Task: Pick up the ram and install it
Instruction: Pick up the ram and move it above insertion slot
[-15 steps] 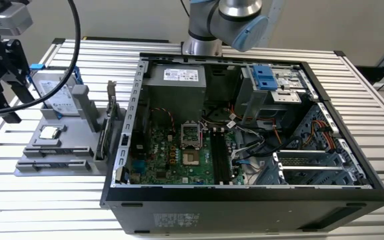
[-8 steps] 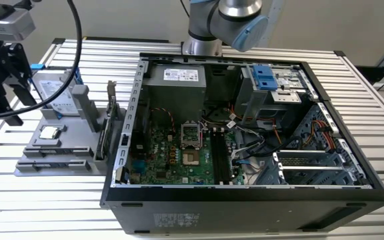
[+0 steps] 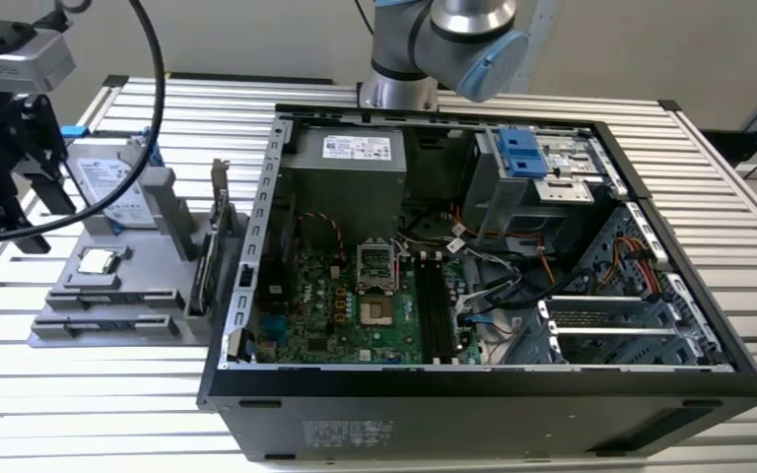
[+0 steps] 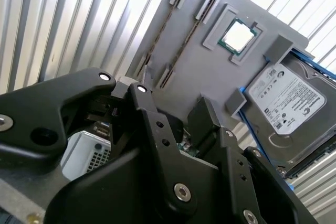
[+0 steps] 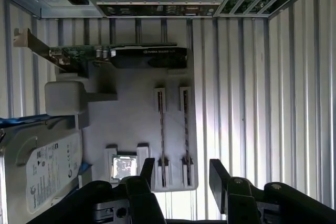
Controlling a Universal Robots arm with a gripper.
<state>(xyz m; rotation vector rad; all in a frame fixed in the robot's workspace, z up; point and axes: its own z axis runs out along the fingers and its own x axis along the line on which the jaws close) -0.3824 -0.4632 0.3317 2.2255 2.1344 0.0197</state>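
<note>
Aluminium slats form the worktop (image 3: pixel 90 394) in the exterior view. It carries an open black computer case (image 3: pixel 484 414) and, just beside it on the exterior view's left, a grey holder tray (image 3: pixel 155 192). On the tray lie a hard drive (image 3: pixel 103 177) with a white printed label and a processor chip (image 3: pixel 100 261). An upright card (image 3: pixel 214 246) with a metal bracket stands on the side next to the case. The ram (image 3: pixel 103 322) sits at the tray's near end, with a second stick (image 3: pixel 103 294) alongside it; its long axis runs from the exterior view's left to its right. A white label also marks the power supply (image 3: pixel 356 148). The arm (image 3: pixel 464 39) rises behind the case, and its black wrist end (image 3: pixel 4 128) hangs at the tray's left.

The first wrist view looks straight down on the tray, which the exterior view does not. Here the ram stands on its thin edge in end brackets, parallel to the second stick and farther from the chip. Its long axis points from the card, whose black shroud bears pale print, toward the gripper (image 5: pixel 183 179). The gripper's fingers (image 5: pixel 148 171) are spread apart and hold nothing, and the ram's near end lines up between them. They hang well above it. The case's rear ports show along one border.

In the second wrist view the ram runs slantwise past the gripper's black links. The drive's label faces the camera squarely.
</note>
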